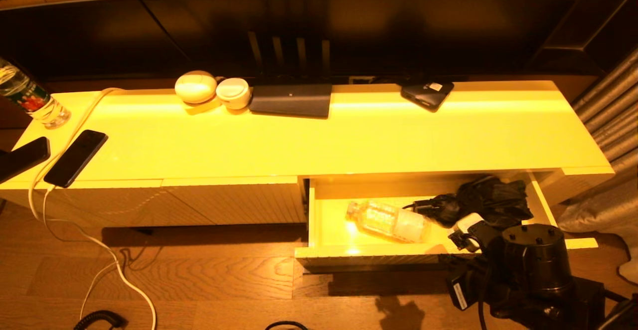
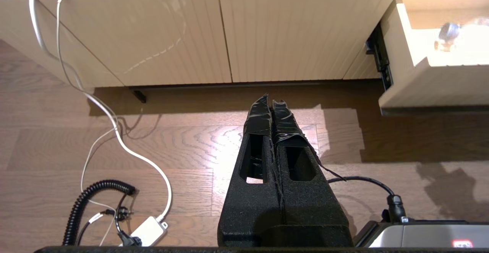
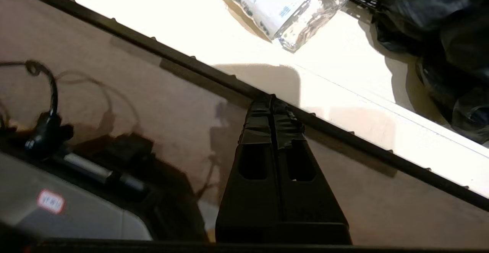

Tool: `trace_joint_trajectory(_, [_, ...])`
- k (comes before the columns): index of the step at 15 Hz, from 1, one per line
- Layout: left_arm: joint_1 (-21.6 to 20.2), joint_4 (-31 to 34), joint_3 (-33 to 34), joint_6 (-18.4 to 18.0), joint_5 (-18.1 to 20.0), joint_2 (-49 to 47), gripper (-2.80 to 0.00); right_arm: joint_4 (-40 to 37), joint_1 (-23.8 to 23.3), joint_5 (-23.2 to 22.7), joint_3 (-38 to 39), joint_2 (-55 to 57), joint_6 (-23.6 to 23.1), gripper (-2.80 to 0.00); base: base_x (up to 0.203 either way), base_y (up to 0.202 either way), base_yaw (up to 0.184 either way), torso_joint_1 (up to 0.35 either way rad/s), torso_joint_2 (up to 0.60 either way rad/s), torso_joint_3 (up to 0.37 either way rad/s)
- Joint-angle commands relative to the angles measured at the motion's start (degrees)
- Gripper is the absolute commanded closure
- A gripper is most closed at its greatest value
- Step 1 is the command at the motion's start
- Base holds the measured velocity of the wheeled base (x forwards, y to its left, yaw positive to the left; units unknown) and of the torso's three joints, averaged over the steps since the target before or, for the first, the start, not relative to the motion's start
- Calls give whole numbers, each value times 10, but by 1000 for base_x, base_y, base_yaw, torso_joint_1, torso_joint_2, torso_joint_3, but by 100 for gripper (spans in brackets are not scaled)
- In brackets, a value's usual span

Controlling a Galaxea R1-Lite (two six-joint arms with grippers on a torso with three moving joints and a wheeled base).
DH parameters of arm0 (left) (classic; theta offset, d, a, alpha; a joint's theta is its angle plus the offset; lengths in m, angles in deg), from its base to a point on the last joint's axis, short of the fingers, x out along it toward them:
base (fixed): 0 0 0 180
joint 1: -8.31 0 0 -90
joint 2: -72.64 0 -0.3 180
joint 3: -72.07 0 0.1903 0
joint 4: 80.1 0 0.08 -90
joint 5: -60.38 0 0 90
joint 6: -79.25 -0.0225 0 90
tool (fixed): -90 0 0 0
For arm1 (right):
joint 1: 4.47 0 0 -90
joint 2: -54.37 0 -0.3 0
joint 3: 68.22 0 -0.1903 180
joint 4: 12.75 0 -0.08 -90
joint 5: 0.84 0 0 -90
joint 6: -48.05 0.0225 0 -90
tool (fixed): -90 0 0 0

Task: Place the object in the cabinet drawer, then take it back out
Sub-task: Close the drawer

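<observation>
Inside, cabinet drawer (image 1: pixel 324 220) pulled open; clear water bottle (image 1: pixel 389 220) laid on its side on cream floor, dark bundle (image 1: pixel 493 200) just beside it. Right gripper (image 3: pixel 272 104) pressed together, nothing pinched, held at drawer front edge. Left gripper (image 2: pixel 270 102) pressed together, parked over wood floor (image 2: pixel 183 146).

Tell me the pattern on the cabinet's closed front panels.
Fine vertical ribbing on pale cream closed front panels, clearest in the left wrist view.

Cream-yellow drawer (image 1: pixel 329 220); clear, seemingly blue-printed bottle (image 1: pixel 389 220).
</observation>
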Motion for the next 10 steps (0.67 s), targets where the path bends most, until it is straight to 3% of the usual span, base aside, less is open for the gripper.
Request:
trace_joint_trajectory(1, [0,0,1,0,0,0,0,35,0,3,-2,29,-4,0,0,0,0,0,0,0])
trace_joint_trajectory(10, [0,0,1,0,0,0,0,159,-19,4,-10,109,-35,0,0,0,0,0,0,0])
